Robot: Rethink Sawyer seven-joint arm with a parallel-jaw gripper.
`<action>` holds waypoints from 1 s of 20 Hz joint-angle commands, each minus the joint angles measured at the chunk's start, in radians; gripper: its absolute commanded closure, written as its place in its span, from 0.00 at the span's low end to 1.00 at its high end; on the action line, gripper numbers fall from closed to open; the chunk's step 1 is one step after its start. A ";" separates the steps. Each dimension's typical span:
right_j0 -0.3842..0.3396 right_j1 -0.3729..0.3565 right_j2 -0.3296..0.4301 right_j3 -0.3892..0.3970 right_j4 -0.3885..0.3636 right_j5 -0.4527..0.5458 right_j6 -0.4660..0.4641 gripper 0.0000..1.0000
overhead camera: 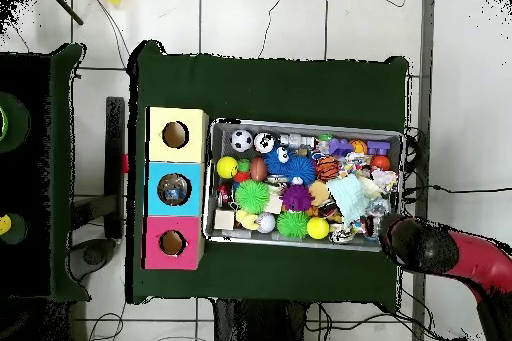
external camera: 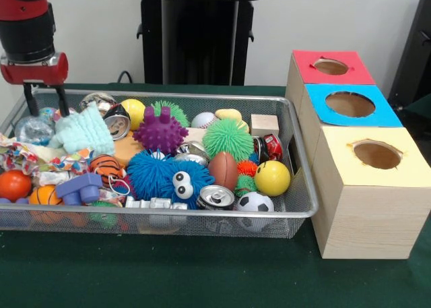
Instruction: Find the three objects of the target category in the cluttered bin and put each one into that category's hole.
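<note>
Hanging at the upper left of the front view, the gripper (external camera: 44, 99) holds its two thin jaws apart and empty above the bin's (external camera: 202, 97) far corner. A bottle still shows among the toys, balls and cans, so the search seems unfinished. Only the overhead view shows something inside the blue-faced hole (overhead camera: 173, 189); the red hole (overhead camera: 173, 242) looks empty.
</note>
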 commanded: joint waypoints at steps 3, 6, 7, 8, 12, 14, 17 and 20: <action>-0.050 0.013 0.070 -0.027 -0.067 0.075 -0.288 0.00; -0.061 -0.003 0.073 -0.021 -0.065 0.080 -0.293 0.00; -0.062 0.000 0.073 -0.024 -0.067 0.078 -0.292 0.00; -0.065 0.001 0.073 -0.022 -0.072 0.072 -0.290 0.00; -0.028 0.123 0.061 -0.096 -0.115 0.016 -0.250 0.00; -0.024 0.180 0.059 -0.131 -0.132 -0.010 -0.245 0.00; -0.028 0.226 0.069 -0.166 -0.142 -0.019 -0.252 0.00; -0.026 0.260 0.077 -0.183 -0.151 -0.027 -0.247 0.00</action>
